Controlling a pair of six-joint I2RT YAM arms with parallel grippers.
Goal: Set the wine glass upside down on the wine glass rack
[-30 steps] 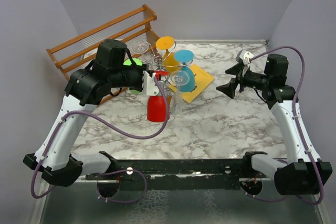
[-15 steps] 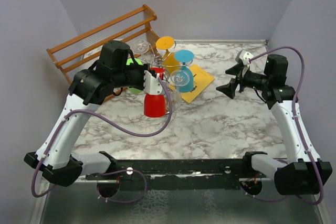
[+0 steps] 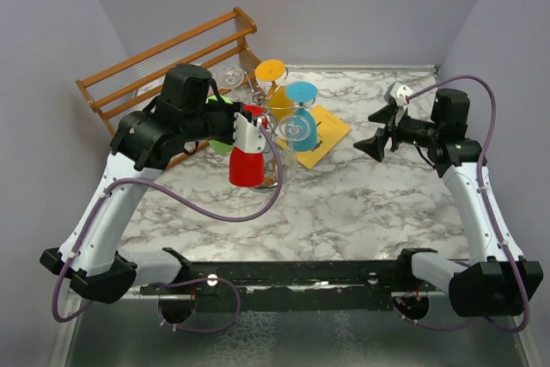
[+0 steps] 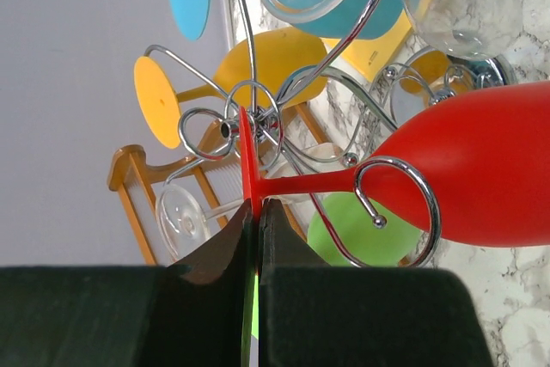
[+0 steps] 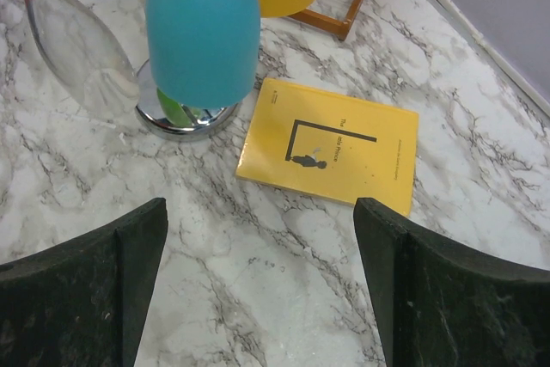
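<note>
The red wine glass (image 3: 247, 168) hangs upside down, foot up, beside the chrome wine glass rack (image 3: 265, 114). My left gripper (image 3: 250, 129) is shut on the edge of its red foot. In the left wrist view the gripper (image 4: 258, 205) pinches the foot disc (image 4: 247, 152). The stem (image 4: 301, 183) runs right to the red bowl (image 4: 490, 161). A curled arm of the rack (image 4: 249, 109) loops in front of where stem meets bowl. My right gripper (image 3: 376, 131) hovers open over the marble at the right, holding nothing (image 5: 260, 208).
Blue (image 3: 302, 92), yellow (image 3: 271, 70), green (image 3: 216, 102) and clear (image 3: 293, 130) glasses hang on the rack, whose round shiny base (image 5: 155, 118) stands on the marble. A yellow book (image 5: 331, 145) lies beside it. A slatted wooden shelf rack (image 3: 163, 62) stands at the back left.
My left gripper has carried the red glass a little left and back, away from the rack's middle. The right arm has barely moved.
</note>
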